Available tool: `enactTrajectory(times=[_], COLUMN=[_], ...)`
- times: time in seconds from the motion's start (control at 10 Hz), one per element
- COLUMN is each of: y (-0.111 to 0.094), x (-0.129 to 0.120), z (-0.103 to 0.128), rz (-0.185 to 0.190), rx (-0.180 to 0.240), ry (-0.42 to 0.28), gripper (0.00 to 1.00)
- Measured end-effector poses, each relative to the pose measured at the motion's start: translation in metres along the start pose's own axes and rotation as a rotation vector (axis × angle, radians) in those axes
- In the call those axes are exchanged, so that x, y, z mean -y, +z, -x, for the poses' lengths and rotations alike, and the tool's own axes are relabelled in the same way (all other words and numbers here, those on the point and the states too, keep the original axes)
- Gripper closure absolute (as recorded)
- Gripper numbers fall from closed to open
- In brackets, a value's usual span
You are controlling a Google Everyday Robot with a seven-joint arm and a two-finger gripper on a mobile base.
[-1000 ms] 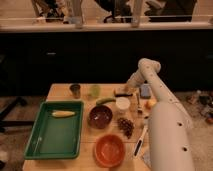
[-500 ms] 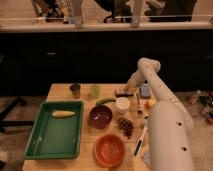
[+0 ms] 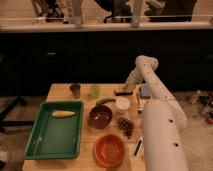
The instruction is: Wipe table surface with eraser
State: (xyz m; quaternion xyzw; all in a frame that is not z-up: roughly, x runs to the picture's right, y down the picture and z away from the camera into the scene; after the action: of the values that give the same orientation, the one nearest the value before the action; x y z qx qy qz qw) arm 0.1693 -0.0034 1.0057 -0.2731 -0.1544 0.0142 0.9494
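One broad table surface (image 3: 62,93) carried everything. The green tray (image 3: 56,131) filled its nine o'clock side, bowls lay toward six. At one o'clock the gripper (image 3: 128,89), pincer pressed together, hovered at the eraser (image 3: 122,92); whether it pinched the block was unclear, probably positioned for wiping.

On the table surface (image 3: 60,92): one green tray (image 3: 45,140) holding one yellow corn cob (image 3: 63,114). Two bowls, one dark (image 3: 100,116), one orange (image 3: 109,150). Two cups, one metal (image 3: 75,90), one pale green (image 3: 95,90). One eraser (image 3: 121,92), with the one gripper (image 3: 127,90) at it. One grape bunch (image 3: 125,126). One cucumber (image 3: 105,101).
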Motion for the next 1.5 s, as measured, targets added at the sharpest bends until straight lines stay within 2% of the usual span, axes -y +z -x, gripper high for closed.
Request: enactTrajectory(times=[0.2, 0.5, 1.0, 1.3, 1.5], y=[0.005, 0.003, -0.004, -0.001, -0.001], x=[0.0, -0.013, -0.02, -0.006, 0.004], z=[0.017, 0.018, -0.02, -0.019, -0.005], rz=[0.014, 0.035, 0.036, 0.033, 0.026], rx=[0.001, -0.005, -0.019, -0.027, -0.021], ry=[-0.042, -0.075, -0.011, -0.005, -0.022], gripper=[1.0, 1.0, 1.0, 1.0, 1.0])
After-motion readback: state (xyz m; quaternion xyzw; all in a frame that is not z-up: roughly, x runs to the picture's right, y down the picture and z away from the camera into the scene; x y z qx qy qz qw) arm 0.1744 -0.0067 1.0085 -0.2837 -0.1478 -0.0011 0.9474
